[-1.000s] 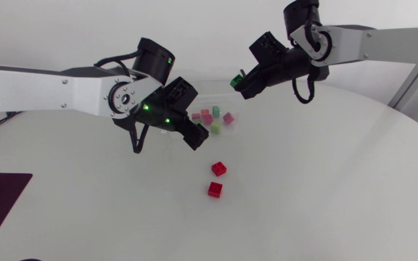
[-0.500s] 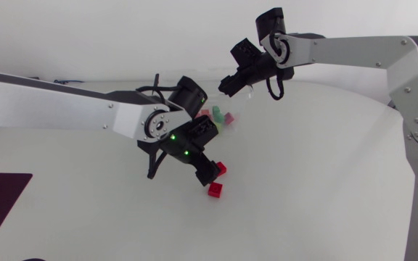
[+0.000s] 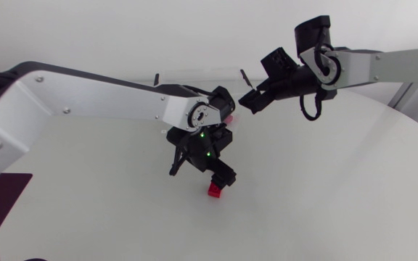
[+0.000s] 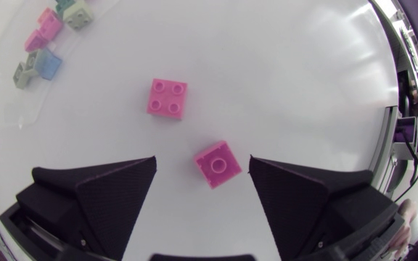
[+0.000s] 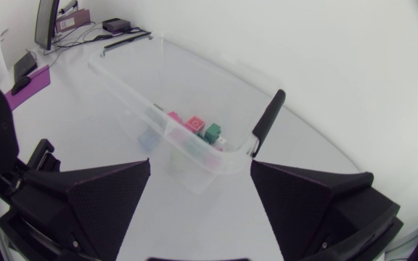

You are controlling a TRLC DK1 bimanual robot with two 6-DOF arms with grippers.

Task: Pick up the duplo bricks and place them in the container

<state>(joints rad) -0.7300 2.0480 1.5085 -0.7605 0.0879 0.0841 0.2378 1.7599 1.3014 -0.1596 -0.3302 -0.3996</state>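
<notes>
Two broad fingers of the left pincer [image 4: 202,162] stand wide apart, gripping nothing, low over the surface [image 4: 303,87]. Near brick [image 4: 218,164] sits right between them, closer to one finger than the other, touching neither. It's a square two-by-two, so no real long axis, but its sides are turned off-square to the finger faces; closing will likely twist it a bit before it seats. Far brick [image 4: 167,97] lies straight ahead of the pincer, apart from the near one, bare surface all round both. Head view shows only one red brick, just beside the left pincer; the other is hidden under it. Container [image 5: 133,94] is further ahead and off to one side, sorted bricks [image 5: 194,125] already in it. Right pincer [image 5: 201,165] is wide and empty, hanging above the container, well apart from the loose bricks, so the left arm is clearly nearer. Lift path toward the container looks open, though the right arm is over it
</notes>
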